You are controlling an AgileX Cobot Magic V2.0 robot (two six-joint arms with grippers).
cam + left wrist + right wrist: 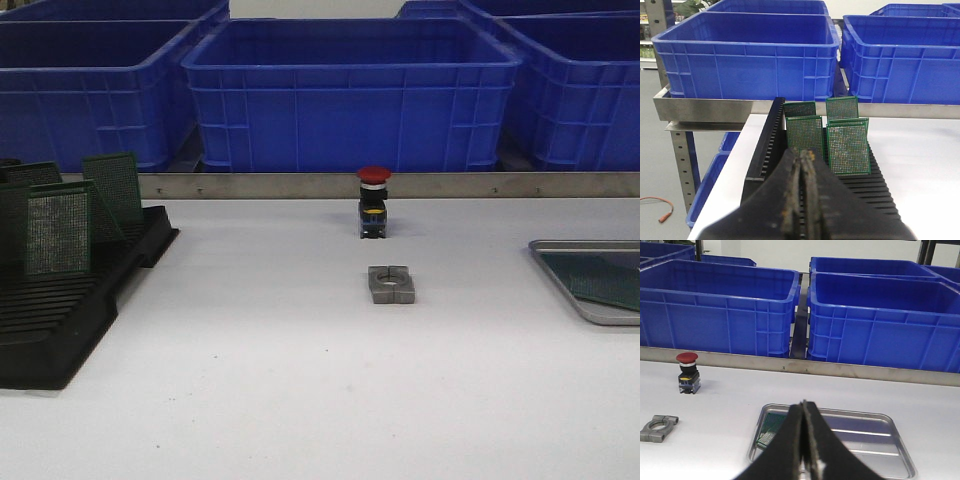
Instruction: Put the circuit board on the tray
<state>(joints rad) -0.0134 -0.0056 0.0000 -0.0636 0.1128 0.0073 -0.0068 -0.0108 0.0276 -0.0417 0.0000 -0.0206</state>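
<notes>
Several green perforated circuit boards (58, 232) stand upright in a black slotted rack (60, 320) at the table's left; they also show in the left wrist view (847, 147). The silver tray (560, 262) lies at the right edge with a green board (600, 278) flat in it; in the right wrist view the tray (875, 432) holds that board (771, 430) at one end. My left gripper (802, 156) is shut and empty short of the rack, pointing level toward it. My right gripper (803, 406) is shut and empty short of the tray, pointing level toward it. Neither arm shows in the front view.
A red-capped push button (374, 201) stands mid-table, with a grey metal clamp block (391, 284) just in front of it. Large blue bins (350, 95) line a steel shelf behind the table. The table's left edge runs beside the rack.
</notes>
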